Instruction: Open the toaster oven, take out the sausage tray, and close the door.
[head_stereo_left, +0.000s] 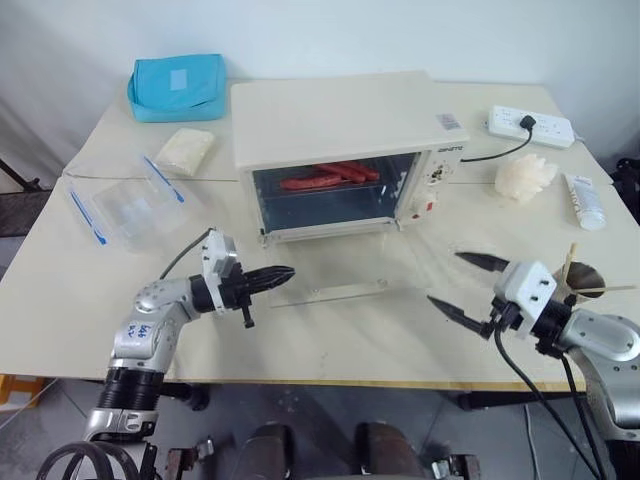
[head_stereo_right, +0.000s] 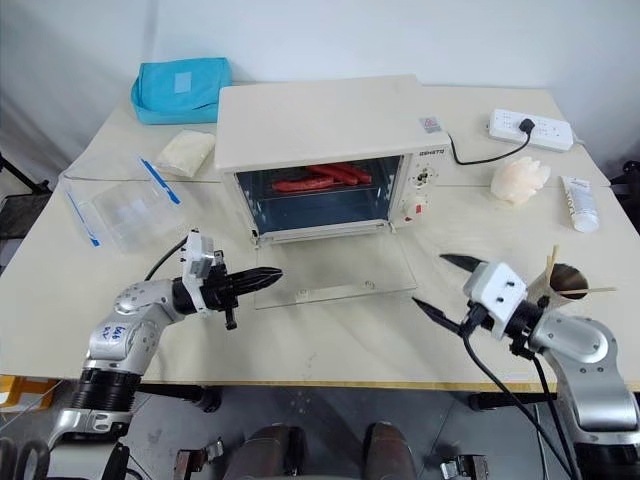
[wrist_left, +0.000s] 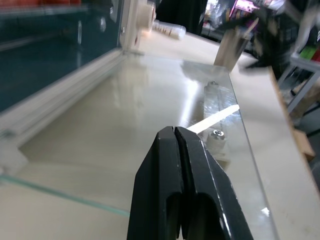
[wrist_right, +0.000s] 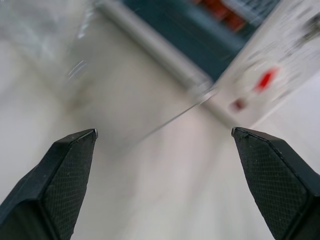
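I see a clear plastic bag (head_stereo_left: 135, 205) and blue pouch (head_stereo_left: 178, 86) left of the cream-white toaster oven (head_stereo_left: 345, 150), its glass door (head_stereo_right: 335, 270) flat on the tabletop (head_stereo_left: 330, 340), red sausages (head_stereo_left: 330, 176) inside; left fingers (head_stereo_left: 272, 276) together, right fingers (head_stereo_left: 478, 262) apart.

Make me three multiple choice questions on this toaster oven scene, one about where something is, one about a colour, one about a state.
1. Where is the blue pouch?
A. far left corner of the table
B. on the oven
C. beside the power strip

2. What colour are the sausages?
A. green
B. red
C. white

3. How is the oven door?
A. shut
B. half open
C. folded down flat

A: it lies to the left of the oven.
B: red shows inside the oven's opening.
C: the glass pane lies flat on the table.
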